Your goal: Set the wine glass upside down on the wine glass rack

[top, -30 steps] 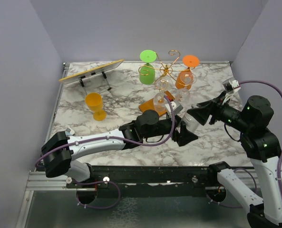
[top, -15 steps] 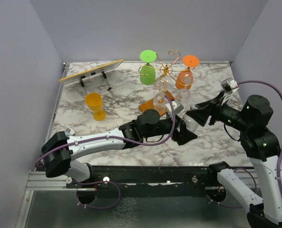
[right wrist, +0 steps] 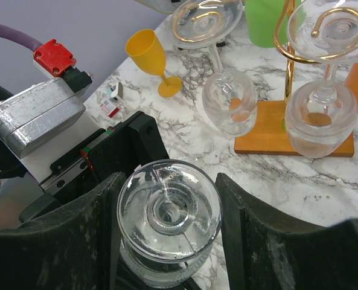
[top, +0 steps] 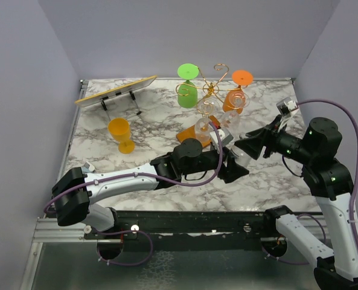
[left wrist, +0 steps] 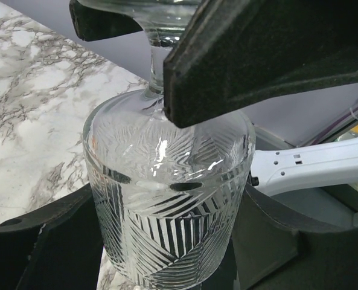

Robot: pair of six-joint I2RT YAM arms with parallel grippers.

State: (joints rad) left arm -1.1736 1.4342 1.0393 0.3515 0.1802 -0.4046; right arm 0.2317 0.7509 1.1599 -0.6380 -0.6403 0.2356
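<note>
1. Table [top: 106, 163]: marbled top. It carries the rack at the far middle, with a tilted board [top: 115, 89] and a yellow goblet [top: 121, 134] standing well to the left.
2. Arms: both reach to the table's centre and meet tip to tip just in front of the rack. I judge this a handover, made so the glass can be gripped by the bowl and its foot left free for hanging.
3. Rack [right wrist: 285, 66]: gold wire spirals on an orange-brown base. Two clear glasses [right wrist: 230, 99] hang from it by their feet, mouths down.
4. Glass [left wrist: 166, 205]: off the table, in the air between the two claws and near the rack's base. It is clear, with slanting ribs cut into the bowl, a short stem and a round foot. The foot faces the right wrist camera and the mouth points toward the table, so it is judged near inverted.
5. Right claw [right wrist: 169, 193]: clenched on the glass at its foot end.
6. Left claw [left wrist: 169, 241]: the jaws flank the bowl closely. I cannot tell whether they bear on it.
</note>
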